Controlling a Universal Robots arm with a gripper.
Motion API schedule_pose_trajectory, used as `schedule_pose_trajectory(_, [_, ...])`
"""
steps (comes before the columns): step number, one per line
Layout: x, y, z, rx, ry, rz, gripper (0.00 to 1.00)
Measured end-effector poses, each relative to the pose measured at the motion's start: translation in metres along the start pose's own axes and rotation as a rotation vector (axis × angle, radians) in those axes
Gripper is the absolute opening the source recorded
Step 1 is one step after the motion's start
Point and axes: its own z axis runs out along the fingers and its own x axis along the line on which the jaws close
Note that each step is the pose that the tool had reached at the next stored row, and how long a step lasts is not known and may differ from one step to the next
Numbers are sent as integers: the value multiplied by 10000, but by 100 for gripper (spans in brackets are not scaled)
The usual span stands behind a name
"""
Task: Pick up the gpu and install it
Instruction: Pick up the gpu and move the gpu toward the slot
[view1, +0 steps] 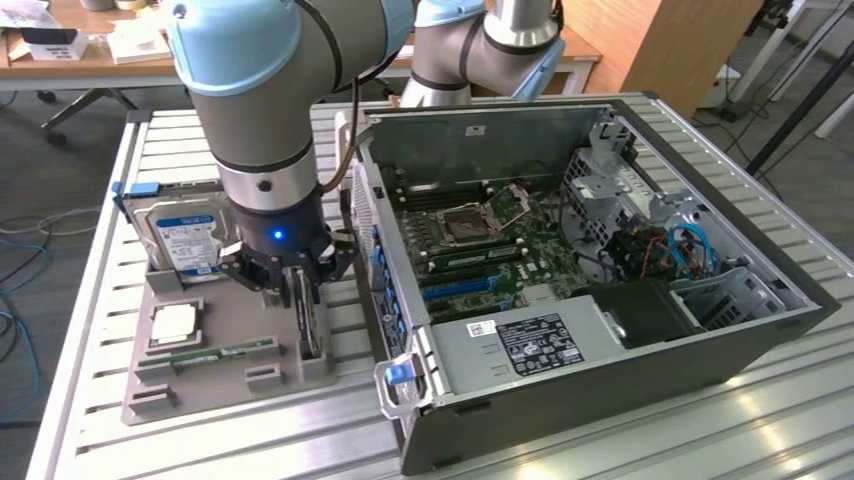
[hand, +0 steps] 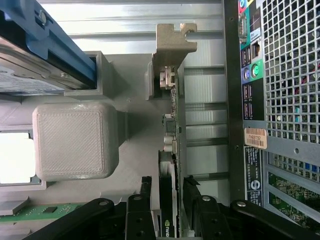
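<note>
Grey printed fixture tray (view1: 200, 385) holds the gpu (view1: 312, 335), which stands on its long edge in a slot at 6 o'clock from the gripper (view1: 300, 298). The fingers (hand: 146, 200) stand either side of the card. It is thin and dark, with pale lettering on its upper edge and small metal connectors further along. At 3 o'clock sits the open computer case (view1: 587, 270).
</note>
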Motion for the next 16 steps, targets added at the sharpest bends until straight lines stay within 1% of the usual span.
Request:
schedule_pose_trajectory(14, [0, 0, 5, 0, 0, 0, 39])
schedule_pose_trajectory(16, [0, 0, 6, 0, -1, 0, 37])
